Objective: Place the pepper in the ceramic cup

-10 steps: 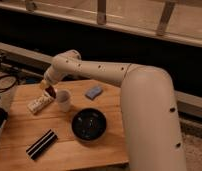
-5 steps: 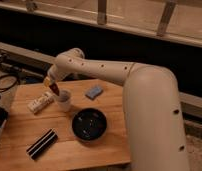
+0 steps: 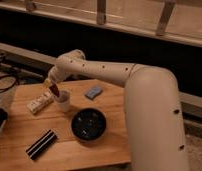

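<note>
While the gripper (image 3: 52,85) is hovering just above the ceramic cup (image 3: 63,104), its fingers are pinching the pepper (image 3: 55,90) closed between them. The pepper is hanging below the fingertips at the cup's rim, likely lined up for release. Beneath them a wooden table (image 3: 114,147) is carrying a black bowl (image 3: 88,123), and a dark wall is running behind.

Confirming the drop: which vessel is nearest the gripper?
The small white ceramic cup, just below the gripper holding the pepper; the wide black bowl lies farther.

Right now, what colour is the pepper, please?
Dark red, camera view; gripper holds the pepper over the ceramic cup.
</note>
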Tool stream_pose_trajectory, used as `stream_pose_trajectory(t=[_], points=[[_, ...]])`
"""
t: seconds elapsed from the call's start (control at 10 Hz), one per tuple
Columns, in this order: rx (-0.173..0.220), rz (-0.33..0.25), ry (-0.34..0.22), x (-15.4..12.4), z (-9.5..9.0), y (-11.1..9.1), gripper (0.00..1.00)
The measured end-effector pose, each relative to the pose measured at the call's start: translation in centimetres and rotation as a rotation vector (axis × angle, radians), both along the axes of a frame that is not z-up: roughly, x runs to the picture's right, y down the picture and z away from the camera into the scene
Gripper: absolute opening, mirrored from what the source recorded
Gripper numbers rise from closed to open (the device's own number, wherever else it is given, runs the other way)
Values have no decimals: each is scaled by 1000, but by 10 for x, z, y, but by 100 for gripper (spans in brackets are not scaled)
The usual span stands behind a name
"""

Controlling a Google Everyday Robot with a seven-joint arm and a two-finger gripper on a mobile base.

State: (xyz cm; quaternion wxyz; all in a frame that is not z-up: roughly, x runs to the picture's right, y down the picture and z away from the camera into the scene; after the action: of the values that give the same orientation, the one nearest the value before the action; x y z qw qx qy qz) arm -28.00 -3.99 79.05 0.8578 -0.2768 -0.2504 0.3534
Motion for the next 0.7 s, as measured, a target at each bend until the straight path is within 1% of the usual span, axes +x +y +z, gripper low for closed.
stream_pose_trajectory(t=[0.1,0.3,0.4,0.5,0.6,0.7], points=[[-3,-1,-1,-3,1,0,15],[-5,1,1,10,0,5,33],[-6,0,-1,13,-1,7,35],[-7,0,-6,11,-2,9,32],[-9,-3,-12,4,-1,10,25],[-7,-5,-13,0,-1,9,25]])
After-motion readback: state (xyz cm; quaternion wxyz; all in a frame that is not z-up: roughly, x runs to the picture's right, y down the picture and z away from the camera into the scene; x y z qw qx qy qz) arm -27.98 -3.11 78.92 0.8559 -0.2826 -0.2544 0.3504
